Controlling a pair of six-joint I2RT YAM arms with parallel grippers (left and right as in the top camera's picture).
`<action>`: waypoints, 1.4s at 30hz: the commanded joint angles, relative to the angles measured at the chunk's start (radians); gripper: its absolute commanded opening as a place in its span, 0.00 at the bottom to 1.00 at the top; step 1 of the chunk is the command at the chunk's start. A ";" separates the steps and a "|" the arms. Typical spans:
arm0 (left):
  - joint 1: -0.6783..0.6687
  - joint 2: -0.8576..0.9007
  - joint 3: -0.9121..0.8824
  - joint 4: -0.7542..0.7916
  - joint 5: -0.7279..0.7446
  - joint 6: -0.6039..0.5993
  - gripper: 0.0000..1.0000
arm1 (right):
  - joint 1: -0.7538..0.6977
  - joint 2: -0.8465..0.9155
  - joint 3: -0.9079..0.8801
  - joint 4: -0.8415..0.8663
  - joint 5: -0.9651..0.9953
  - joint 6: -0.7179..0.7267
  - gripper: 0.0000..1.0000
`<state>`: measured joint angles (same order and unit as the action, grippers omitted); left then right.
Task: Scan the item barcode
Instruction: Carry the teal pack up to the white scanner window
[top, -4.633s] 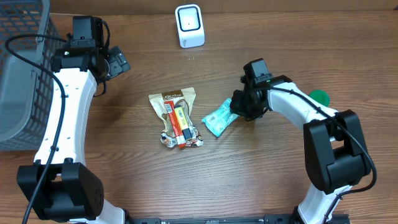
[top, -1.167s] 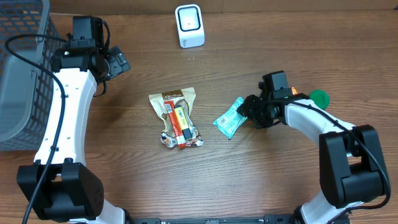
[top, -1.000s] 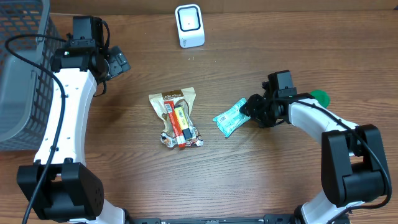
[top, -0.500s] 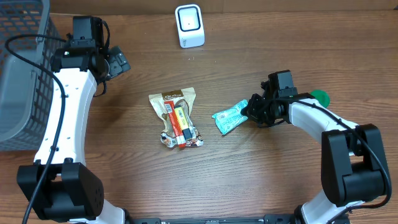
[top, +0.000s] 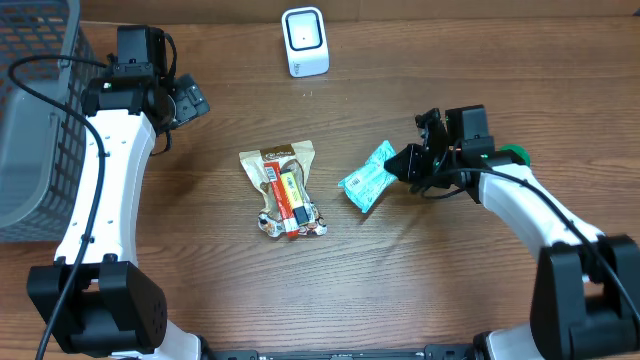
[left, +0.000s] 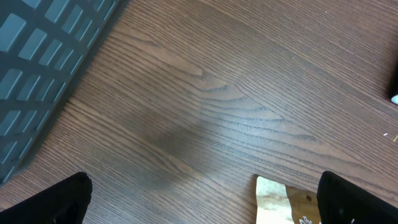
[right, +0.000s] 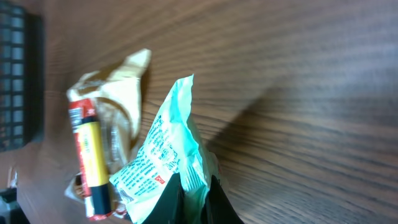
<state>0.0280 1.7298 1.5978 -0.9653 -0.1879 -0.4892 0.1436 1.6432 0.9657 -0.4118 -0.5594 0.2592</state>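
The step in hand is the pick-up. The right end effector is pressed together on one end of the teal packet, pinching its crimped seam. The packet sits right of centre on the worktop, just beside the snack bundle but apart from it. In the right wrist view it juts out from the fingers and throws a shadow on the wood, so it is probably raised off the surface, though the overhead view does not settle that.

The left end effector is spread wide and holds nothing. It hangs over bare wood near the basket, with only a corner of the brown wrapper showing under it.

Nothing has reached the scanner yet. The white unit stands at the far edge, well apart from the packet. As I judge it, the next move calls for two things: carrying the packet across to the scanner, and turning the wrist so the barcode meets the window.

The right wrist view shows small print and a red mark on one face, but it is too blurred to tell whether the barcode is there. The grip is on a thin seam — a fast swing could let the packet twist or slip.
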 joint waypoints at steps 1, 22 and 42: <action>0.004 -0.009 0.006 0.001 -0.002 0.021 1.00 | -0.006 -0.068 0.031 -0.003 -0.039 -0.052 0.04; 0.004 -0.009 0.006 0.001 -0.002 0.021 1.00 | 0.001 -0.084 0.621 -0.463 0.052 -0.218 0.04; 0.004 -0.009 0.006 0.001 -0.002 0.022 1.00 | 0.363 0.102 0.841 0.125 0.797 -0.660 0.04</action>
<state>0.0280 1.7298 1.5978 -0.9649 -0.1879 -0.4892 0.4690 1.6516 1.7893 -0.3470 0.0929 -0.2070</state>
